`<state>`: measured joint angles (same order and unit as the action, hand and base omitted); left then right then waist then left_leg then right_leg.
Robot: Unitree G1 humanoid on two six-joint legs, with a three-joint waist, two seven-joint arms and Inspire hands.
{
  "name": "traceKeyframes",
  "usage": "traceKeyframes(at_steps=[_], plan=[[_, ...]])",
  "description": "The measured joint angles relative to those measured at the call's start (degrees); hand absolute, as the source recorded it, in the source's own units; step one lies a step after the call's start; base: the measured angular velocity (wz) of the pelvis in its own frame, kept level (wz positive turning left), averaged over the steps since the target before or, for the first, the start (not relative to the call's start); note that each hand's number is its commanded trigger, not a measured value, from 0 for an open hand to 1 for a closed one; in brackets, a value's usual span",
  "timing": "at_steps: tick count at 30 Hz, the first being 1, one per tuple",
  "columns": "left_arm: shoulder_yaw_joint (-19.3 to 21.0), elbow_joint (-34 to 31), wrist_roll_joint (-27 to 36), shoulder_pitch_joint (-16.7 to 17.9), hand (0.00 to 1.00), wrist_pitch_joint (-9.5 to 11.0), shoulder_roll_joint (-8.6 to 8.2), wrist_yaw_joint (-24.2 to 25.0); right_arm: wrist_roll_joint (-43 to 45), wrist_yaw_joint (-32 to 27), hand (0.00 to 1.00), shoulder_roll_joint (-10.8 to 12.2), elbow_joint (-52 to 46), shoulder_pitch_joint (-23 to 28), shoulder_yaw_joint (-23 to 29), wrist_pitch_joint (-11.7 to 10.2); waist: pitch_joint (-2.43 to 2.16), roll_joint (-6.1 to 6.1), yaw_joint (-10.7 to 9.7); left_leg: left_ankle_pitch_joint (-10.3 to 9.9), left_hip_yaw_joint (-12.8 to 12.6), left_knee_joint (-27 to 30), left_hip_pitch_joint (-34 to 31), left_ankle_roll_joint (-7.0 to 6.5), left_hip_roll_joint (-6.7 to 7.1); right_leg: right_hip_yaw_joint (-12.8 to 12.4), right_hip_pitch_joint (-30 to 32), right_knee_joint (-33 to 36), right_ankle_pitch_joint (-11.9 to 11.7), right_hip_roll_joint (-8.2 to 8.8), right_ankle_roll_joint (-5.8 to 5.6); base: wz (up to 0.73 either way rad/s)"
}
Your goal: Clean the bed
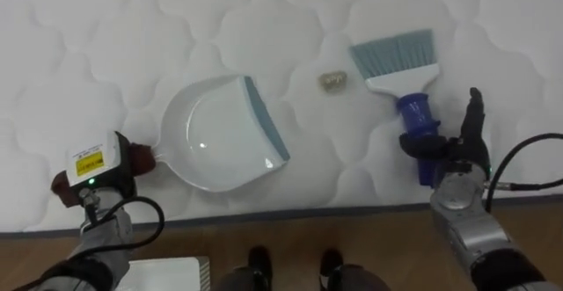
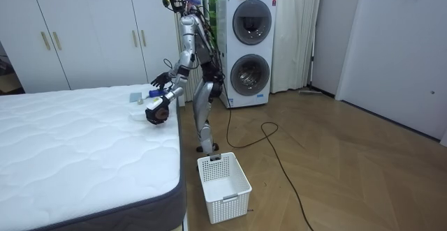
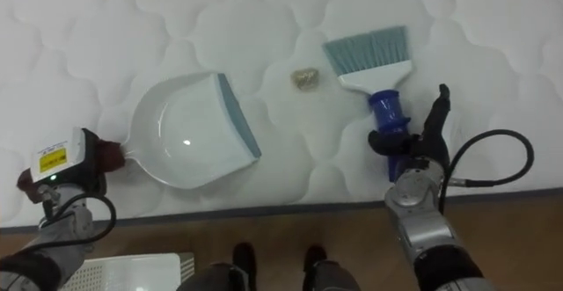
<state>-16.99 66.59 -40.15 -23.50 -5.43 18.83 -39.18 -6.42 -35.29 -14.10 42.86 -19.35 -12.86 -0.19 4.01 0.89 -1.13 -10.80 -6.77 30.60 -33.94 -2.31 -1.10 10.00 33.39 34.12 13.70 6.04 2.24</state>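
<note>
Bed (image 1: 106, 54): white quilted mattress, bare; the robot stands at its long side near one corner, both arms reaching over the edge.

Dustpan (image 1: 215, 133): white with a grey-blue lip, lying flat on the mattress near the edge, lip turned toward the scrap.

Left hand (image 1: 95, 170): at the dustpan's dark red handle, closed round it; the handle's ends show on either side of the hand.

Hand brush (image 1: 400, 62): pale blue bristles, white neck, blue handle; lies flat on the mattress, bristles pointing away from the robot.

Right hand (image 1: 462, 155): thumb hooked across the lower end of the brush handle, fingers straight and pointing up the bed beside it.

Scrap (image 1: 332, 81): small crumpled beige piece, on the mattress between dustpan lip and bristles, just beside the bristles, touching neither.

Laundry basket (image 2: 223, 182): white, slatted, on the wooden floor (image 2: 335, 168) by the bed's corner.

Washer and dryer (image 2: 250, 49): stacked, behind the robot.
</note>
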Motion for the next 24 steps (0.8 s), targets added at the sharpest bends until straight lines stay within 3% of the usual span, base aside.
traceKeyframes(at_steps=[11, 17, 24], plan=[[-0.19, 0.06, -0.53, -0.08, 1.0, -0.99, 0.0, 1.92, -1.86, 3.73, 0.0, -0.02, 6.02, -1.17, -2.14, 0.0, -0.03, 0.07, 0.1, -0.01, -0.25, 0.63, -0.56, 0.02, -0.21, -0.14, 0.6, 0.64, 0.19, -0.03, 0.18, 0.0], [-0.19, 0.08, -0.55, -0.03, 1.0, -0.97, -0.01, 2.26, -2.42, 5.65, 0.0, -0.31, 9.63, -2.15, -2.22, -1.76, -0.03, 0.08, 0.16, -0.01, 0.03, 0.8, -0.63, 0.01, -0.16, 0.4, 0.51, 0.77, 0.25, 0.14, 0.22, 0.01], [-0.2, -0.01, -0.53, -0.13, 1.0, -0.98, 0.1, 2.74, -2.32, 7.57, 0.0, -1.58, 13.52, -3.86, -2.22, -1.71, -0.04, 0.09, 0.4, -0.02, 1.14, 1.31, -1.6, 0.01, 0.16, 2.09, 0.64, 0.77, 0.44, 0.75, 0.25, 0.07]])
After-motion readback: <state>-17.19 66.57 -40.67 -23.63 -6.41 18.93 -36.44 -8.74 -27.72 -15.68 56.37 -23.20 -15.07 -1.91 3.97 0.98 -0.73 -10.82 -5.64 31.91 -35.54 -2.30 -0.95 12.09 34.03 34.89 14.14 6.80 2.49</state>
